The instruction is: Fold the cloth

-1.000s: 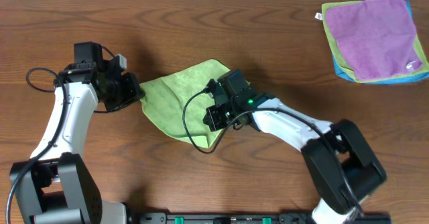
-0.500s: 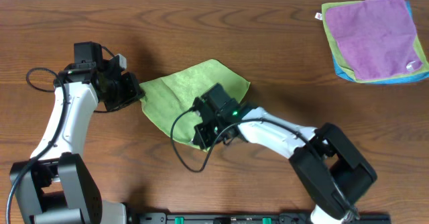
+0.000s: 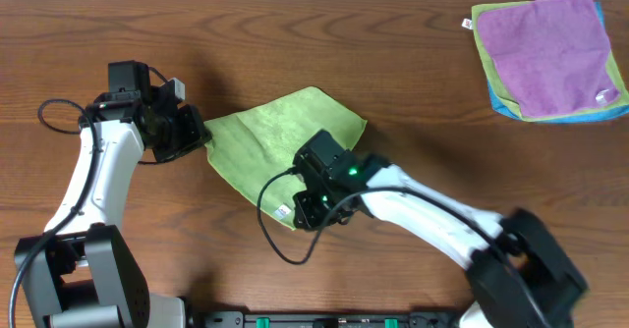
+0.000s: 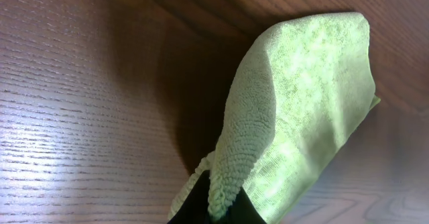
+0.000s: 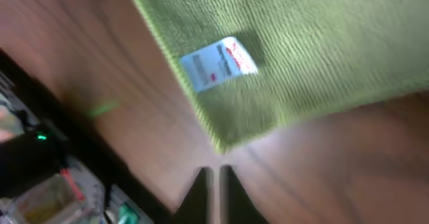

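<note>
The left arm (image 3: 93, 176) and the right arm (image 3: 423, 202) look alike to us, with smooth white shells over the long links and black housings at the joints. Behind the left end effector (image 3: 201, 137) we see a boxy black wrist block (image 3: 157, 122) with a small pale connector (image 3: 175, 87) on top. Further back a thin black cable (image 3: 54, 112) loops away. Just behind the right end effector (image 3: 300, 215) a green light (image 3: 351, 172) glows on the black wrist, and a second black cable (image 3: 261, 210) curls out beside it. The fingertips (image 5: 199, 190) are dark, narrow and tapered.
</note>
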You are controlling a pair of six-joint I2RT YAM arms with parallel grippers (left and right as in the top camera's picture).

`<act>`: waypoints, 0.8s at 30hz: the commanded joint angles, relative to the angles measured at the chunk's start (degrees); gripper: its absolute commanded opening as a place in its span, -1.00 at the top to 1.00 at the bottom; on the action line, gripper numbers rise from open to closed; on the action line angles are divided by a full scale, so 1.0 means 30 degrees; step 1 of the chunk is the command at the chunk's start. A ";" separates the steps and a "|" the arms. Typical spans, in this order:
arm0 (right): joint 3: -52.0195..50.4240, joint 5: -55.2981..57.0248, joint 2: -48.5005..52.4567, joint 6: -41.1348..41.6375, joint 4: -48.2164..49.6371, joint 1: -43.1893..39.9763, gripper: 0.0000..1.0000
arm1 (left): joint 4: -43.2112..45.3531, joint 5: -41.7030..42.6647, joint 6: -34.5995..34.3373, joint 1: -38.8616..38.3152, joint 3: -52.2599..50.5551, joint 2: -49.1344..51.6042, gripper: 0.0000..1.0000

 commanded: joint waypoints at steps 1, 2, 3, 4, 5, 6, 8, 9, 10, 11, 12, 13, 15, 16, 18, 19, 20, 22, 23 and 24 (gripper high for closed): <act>0.0029 0.1071 -0.1668 0.1260 -0.0510 0.0000 0.23 | -0.0058 -0.0131 0.0423 0.0102 0.0277 -0.0248 0.88; 0.0022 0.1158 -0.1974 0.1661 -0.0692 0.0000 0.18 | -0.0066 -0.0124 0.0415 0.0102 0.0277 -0.0248 0.88; 0.0022 0.1166 -0.2178 0.1967 -0.0816 0.0000 0.13 | -0.0066 -0.0124 0.0415 0.0095 0.0277 -0.0248 0.88; 0.0007 0.1158 -0.2382 0.2331 -0.0896 0.0000 0.10 | -0.0066 -0.0124 0.0415 0.0095 0.0277 -0.0248 0.89; -0.0044 0.1158 -0.2535 0.2659 -0.0911 0.0007 0.06 | -0.0073 -0.0117 0.0415 0.0095 0.0277 -0.0248 0.88; -0.0138 0.1151 -0.2688 0.3096 -0.0867 0.0036 0.01 | -0.0080 -0.0117 0.0415 0.0095 0.0277 -0.0248 0.88; -0.0350 0.1137 -0.2776 0.3716 -0.0772 0.0080 0.00 | -0.0131 -0.0117 0.0415 0.0095 0.0277 -0.0248 0.88; -0.0495 0.1086 -0.2790 0.3934 -0.0678 0.0087 0.02 | -0.0153 -0.0117 0.0415 0.0095 0.0277 -0.0248 0.88; -0.0765 0.1020 -0.2798 0.4080 -0.0430 0.0095 0.02 | -0.0160 -0.0117 0.0415 0.0095 0.0277 -0.0248 0.88; -0.1122 0.0940 -0.2805 0.4306 -0.0131 0.0124 0.02 | -0.0175 -0.0117 0.0408 0.0095 0.0277 -0.0248 0.88; -0.1501 0.0867 -0.2849 0.4554 0.0233 0.0131 0.03 | -0.0204 -0.0117 0.0401 0.0095 0.0277 -0.0248 0.88; -0.2025 0.0656 -0.2914 0.4787 0.0874 0.0131 0.05 | -0.0233 -0.0117 0.0393 0.0095 0.0277 -0.0248 0.88; -0.3096 0.0219 -0.3177 0.5224 0.2273 0.0124 0.06 | -0.0321 -0.0117 0.0401 0.0095 0.0277 -0.0248 0.89; -0.3745 0.0175 -0.3424 0.5552 0.3002 0.0124 0.07 | -0.0364 -0.0117 0.0401 0.0095 0.0277 -0.0248 0.88; -0.5034 0.0153 -0.4022 0.6040 0.4430 0.0124 0.06 | -0.0423 -0.0117 0.0401 0.0095 0.0277 -0.0248 0.88; -0.5639 0.0138 -0.4320 0.6229 0.5136 0.0124 0.03 | -0.0430 -0.0117 0.0401 0.0095 0.0277 -0.0248 0.88; -0.6426 0.0073 -0.4714 0.6761 0.6033 0.0124 0.01 | -0.0430 -0.0117 0.0401 0.0095 0.0277 -0.0248 0.88; -0.7825 0.0000 -0.5187 0.7854 0.7956 0.0124 -0.06 | -0.0430 -0.0109 0.0393 0.0095 0.0277 -0.0248 0.88; -0.8429 -0.0015 -0.5268 0.8408 0.8983 0.0124 -0.10 | -0.0430 -0.0102 0.0393 0.0095 0.0277 -0.0248 0.88; -0.9020 -0.0080 -0.5268 0.9078 1.0163 0.0131 -0.12 | -0.0437 -0.0029 0.0350 0.0095 0.0277 -0.0248 0.88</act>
